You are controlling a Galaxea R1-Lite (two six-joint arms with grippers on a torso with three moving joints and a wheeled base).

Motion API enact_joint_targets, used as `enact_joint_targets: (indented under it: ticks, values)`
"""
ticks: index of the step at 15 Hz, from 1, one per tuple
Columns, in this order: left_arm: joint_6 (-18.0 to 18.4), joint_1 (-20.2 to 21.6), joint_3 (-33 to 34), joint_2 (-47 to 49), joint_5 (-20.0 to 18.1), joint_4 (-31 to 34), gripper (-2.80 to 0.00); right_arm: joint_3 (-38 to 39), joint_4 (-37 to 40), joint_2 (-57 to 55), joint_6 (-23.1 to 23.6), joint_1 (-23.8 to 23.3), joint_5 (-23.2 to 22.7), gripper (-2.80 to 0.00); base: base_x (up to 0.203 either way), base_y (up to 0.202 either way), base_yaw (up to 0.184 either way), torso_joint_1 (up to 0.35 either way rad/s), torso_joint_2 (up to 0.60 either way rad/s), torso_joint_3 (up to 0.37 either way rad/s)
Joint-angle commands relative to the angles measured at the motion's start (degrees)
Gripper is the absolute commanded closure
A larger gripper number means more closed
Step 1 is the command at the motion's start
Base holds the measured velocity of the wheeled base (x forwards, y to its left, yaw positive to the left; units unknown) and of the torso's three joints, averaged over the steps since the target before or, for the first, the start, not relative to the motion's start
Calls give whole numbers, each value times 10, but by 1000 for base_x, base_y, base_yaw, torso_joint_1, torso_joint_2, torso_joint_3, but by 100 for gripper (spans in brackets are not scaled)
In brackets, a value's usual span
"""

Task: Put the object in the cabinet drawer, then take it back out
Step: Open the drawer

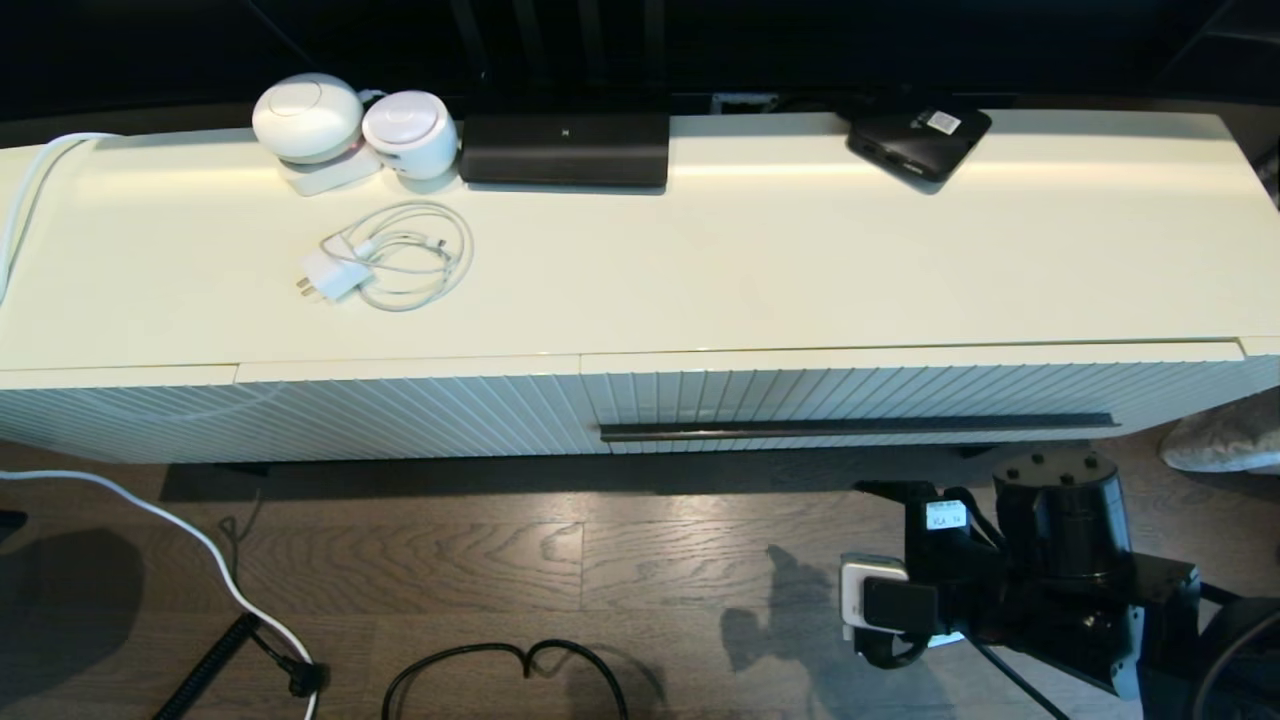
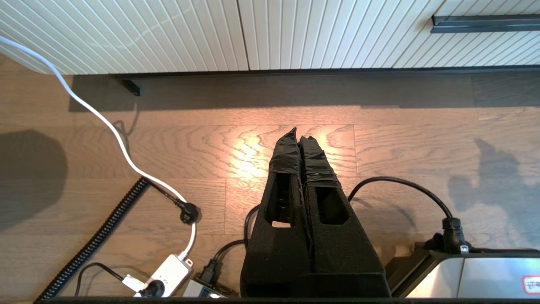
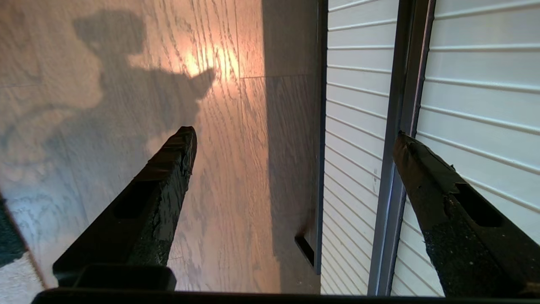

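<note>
The black folding umbrella is out of view in every frame. The cabinet drawer [image 1: 850, 395] is closed, its ribbed cream front flush with the cabinet and its long dark bar handle [image 1: 855, 427] running across it. My right arm [image 1: 1040, 580] hangs low over the floor in front of the drawer's right half. Its gripper [image 3: 294, 137] is open and empty, and one fingertip [image 3: 405, 145] overlaps the bar handle [image 3: 403, 97] without gripping it. My left gripper [image 2: 299, 135] is shut on nothing, above the wood floor and short of the cabinet front [image 2: 168, 38].
On the cabinet top [image 1: 760, 260] sit two white round devices [image 1: 350, 125], a long black device [image 1: 565, 148], a flat black box with a white label [image 1: 918, 138] and a white charger with coiled cable [image 1: 385, 260]. Cables [image 2: 105, 126] and a power strip [image 2: 166, 274] lie on the floor.
</note>
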State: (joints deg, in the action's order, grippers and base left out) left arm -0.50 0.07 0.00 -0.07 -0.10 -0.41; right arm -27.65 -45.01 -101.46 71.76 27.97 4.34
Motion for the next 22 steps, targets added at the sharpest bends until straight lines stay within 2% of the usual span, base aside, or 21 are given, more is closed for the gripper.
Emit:
enact_joint_targets:
  ticks: [1, 22]
  values:
    - [0, 0, 0, -1, 0, 0, 0, -13, -3, -26, 13, -11, -13, -280, 0, 0, 0, 0, 0, 0]
    - [0, 0, 0, -1, 0, 0, 0, -126, -39, -129, 44, -59, -28, -280, 0, 0, 0, 0, 0, 0]
